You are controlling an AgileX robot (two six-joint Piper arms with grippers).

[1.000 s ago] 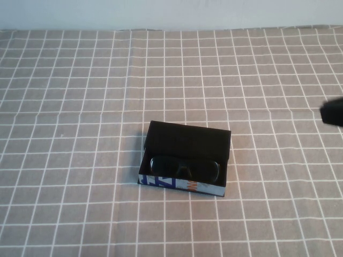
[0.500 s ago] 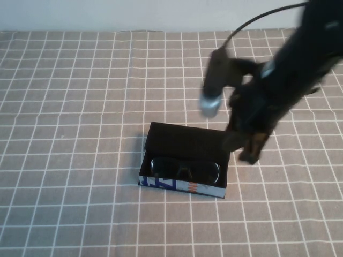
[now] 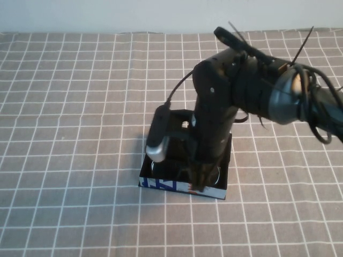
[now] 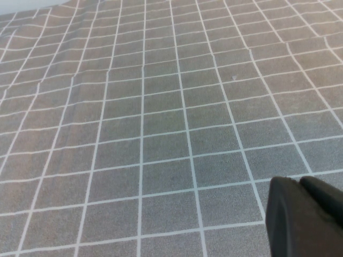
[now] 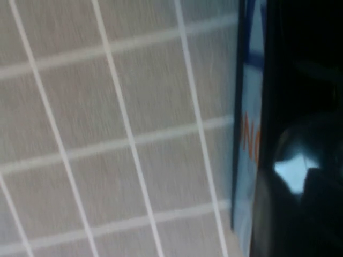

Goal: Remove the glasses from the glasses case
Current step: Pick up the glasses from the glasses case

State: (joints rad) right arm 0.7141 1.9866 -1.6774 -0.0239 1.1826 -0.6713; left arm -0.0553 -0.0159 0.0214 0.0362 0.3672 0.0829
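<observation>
The glasses case (image 3: 161,184), a black box with a white front printed in blue and orange, lies open in the middle of the table. My right gripper (image 3: 195,183) is still just above it near the front wall, and the arm covers most of the inside. The black glasses are almost hidden in the high view. In the right wrist view a glossy dark lens (image 5: 293,167) shows just behind the case's printed front (image 5: 249,134). My left gripper (image 4: 299,184) is shut and empty over bare cloth, out of the high view.
A grey tablecloth with a white grid (image 3: 80,107) covers the whole table. The right arm (image 3: 252,91) comes in from the right, with its cables (image 3: 316,112) looping near the right edge. A pale wall runs along the far edge.
The right arm has swung in from the right edge, over the case, and lowered its gripper to just above the open box. The case has not moved.
</observation>
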